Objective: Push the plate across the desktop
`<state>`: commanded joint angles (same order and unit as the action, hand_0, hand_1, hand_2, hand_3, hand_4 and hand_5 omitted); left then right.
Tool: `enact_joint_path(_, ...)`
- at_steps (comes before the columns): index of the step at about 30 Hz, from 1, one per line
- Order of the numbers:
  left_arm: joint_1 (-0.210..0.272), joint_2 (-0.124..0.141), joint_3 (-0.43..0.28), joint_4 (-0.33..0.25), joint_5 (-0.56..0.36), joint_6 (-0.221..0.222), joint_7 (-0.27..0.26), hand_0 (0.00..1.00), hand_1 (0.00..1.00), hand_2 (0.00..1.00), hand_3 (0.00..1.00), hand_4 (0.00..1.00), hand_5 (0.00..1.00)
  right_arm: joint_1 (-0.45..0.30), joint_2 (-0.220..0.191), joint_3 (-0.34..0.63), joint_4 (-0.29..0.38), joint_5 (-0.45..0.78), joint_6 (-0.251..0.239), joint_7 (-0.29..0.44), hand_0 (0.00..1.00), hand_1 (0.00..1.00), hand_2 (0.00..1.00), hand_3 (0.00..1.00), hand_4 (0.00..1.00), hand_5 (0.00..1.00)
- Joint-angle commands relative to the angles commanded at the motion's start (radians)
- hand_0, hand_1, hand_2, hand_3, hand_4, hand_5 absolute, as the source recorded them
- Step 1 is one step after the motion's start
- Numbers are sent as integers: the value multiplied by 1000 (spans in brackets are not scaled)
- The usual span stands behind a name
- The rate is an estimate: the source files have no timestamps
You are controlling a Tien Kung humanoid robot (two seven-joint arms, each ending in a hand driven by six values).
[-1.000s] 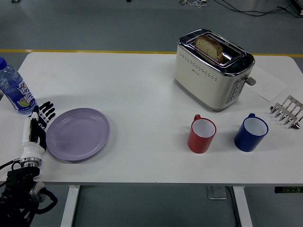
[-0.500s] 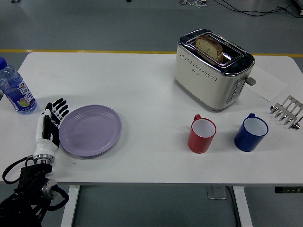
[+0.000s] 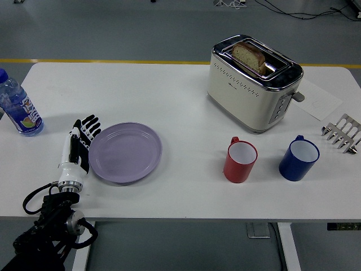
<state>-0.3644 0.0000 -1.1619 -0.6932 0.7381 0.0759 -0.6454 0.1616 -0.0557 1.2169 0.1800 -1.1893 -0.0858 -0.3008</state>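
Note:
A lilac plate lies flat on the white table, left of centre. My left hand stands on edge against the plate's left rim, fingers straight and spread, pointing away from me. It holds nothing. The black forearm comes up from the lower left corner. My right arm is out of the picture.
A water bottle stands at the far left edge. To the right of the plate stand a red mug and a blue mug. A cream toaster with bread sits behind them, a metal rack at the right edge.
My left hand has slid to the right across the table, and the plate has moved right with it, away from the bottle and closer to the red mug.

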Motion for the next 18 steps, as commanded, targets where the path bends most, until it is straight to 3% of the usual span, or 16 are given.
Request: enact_joint_path(18,-76,0,162,10,-50,8,0,791,801,791,710,453,998,3,-4,-10,0,4,3,2,606,516,582,576,361,262)
